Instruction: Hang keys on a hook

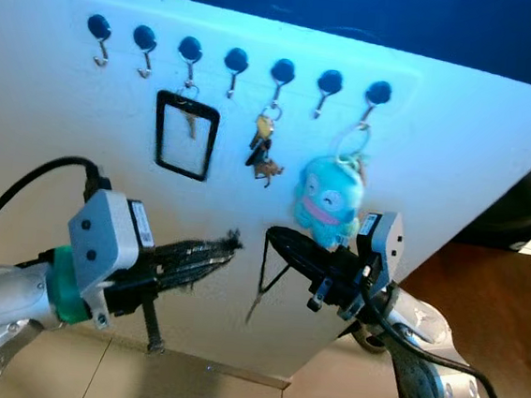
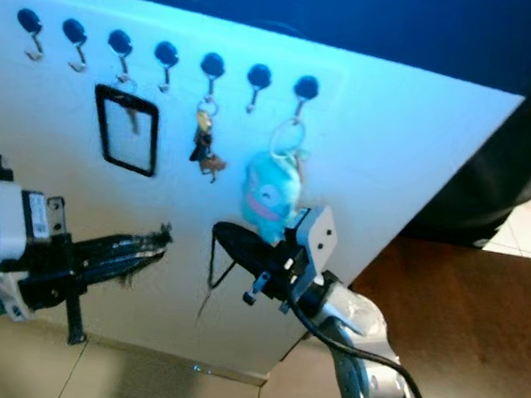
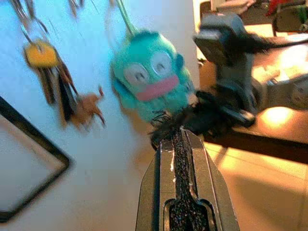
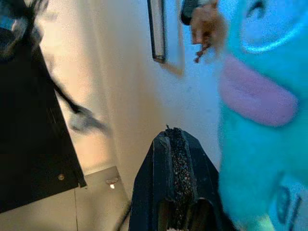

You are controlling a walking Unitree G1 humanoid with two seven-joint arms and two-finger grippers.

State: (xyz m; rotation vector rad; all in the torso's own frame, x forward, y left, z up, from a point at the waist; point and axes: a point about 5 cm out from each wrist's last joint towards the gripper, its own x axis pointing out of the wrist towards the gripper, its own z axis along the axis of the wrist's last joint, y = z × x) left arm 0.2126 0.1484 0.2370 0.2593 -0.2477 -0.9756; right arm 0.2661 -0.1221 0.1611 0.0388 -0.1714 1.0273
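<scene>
The right gripper point(image 4: 174, 139) is pointing toward the white board point(image 4: 120, 86) with its two black fingers point(image 4: 175, 173) pressed together. A turquoise plush toy point(image 4: 262, 106) with a pink mouth is hanging just beside the fingers. A black frame point(image 4: 156, 31) and a blurred brown charm point(image 4: 207, 26) are hanging farther along the board.

White wall panel point(image 1: 458, 152) filled most of the head views, tinted blue toward the top and warmer toward the bottom, with a dark blue band point(image 1: 359, 10) above it. Pale tile floor point(image 1: 135, 379) ran below the panel's lower edge, with a thin seam line visible. A brown wooden surface point(image 2: 479, 323) sat off to the right, next to a dark rounded object point(image 2: 522, 167) too unclear to identify.
</scene>
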